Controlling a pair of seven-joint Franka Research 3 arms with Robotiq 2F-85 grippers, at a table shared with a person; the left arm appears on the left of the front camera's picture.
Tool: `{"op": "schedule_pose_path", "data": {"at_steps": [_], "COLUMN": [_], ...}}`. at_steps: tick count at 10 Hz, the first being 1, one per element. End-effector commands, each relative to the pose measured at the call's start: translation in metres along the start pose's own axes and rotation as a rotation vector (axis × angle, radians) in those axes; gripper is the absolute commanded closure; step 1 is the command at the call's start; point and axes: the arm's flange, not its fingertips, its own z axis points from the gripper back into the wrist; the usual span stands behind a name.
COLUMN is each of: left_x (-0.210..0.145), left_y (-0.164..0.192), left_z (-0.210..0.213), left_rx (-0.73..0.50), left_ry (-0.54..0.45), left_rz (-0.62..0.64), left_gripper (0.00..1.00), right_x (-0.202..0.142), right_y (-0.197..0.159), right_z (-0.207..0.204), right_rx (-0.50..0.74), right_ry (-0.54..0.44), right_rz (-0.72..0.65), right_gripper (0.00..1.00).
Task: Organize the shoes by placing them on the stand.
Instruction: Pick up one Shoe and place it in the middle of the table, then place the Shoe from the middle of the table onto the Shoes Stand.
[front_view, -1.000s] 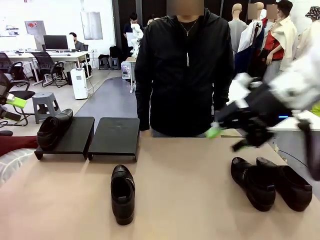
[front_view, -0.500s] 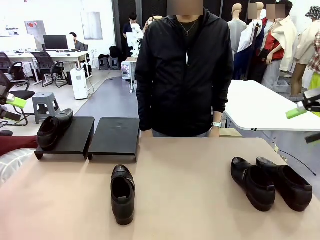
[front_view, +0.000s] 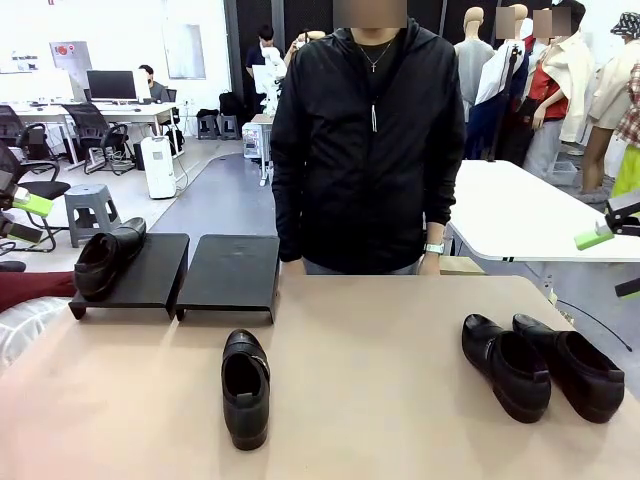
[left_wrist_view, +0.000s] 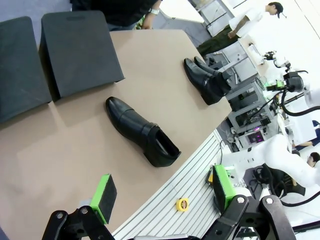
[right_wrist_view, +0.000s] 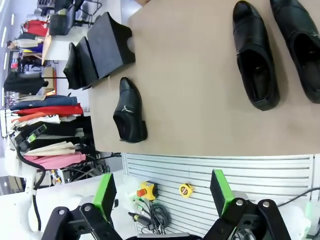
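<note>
One black shoe rests on the left stand; the right stand is bare. A single shoe lies mid-table, toe away from me. Two more shoes sit side by side at the right. My left gripper hangs open off the table's left edge, my right gripper open off the right edge. The left wrist view has the open left gripper short of the lone shoe. From the right wrist, the open right gripper looks down on the pair.
A person in a black jacket stands at the far side, arms down. A white table stands behind at the right. Below the table's near edge, a slatted panel holds a yellow tape measure and a red button.
My right arm has pulled back from above the right pair to beyond the table's right edge. The shoes, stands and left gripper have stayed put.
</note>
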Motion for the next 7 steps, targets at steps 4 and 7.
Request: {"op": "schedule_pose_path", "data": {"at_steps": [4, 7], "left_x": [-0.0004, -0.0004], "left_y": [0.0002, 0.0002], "left_z": [0.0015, 0.0015], "left_rx": [-0.007, -0.007], "left_ry": [0.000, 0.000], "left_rz": [-0.014, -0.014], "left_gripper": [0.00, 0.00], "right_x": [-0.0026, -0.0026], "right_y": [0.0022, 0.0022], "right_z": [0.0023, 0.0023], "right_rx": [0.023, 0.023], "right_ry": [0.000, 0.000], "right_rz": [-0.004, -0.004], "right_gripper": [0.00, 0.00]}}
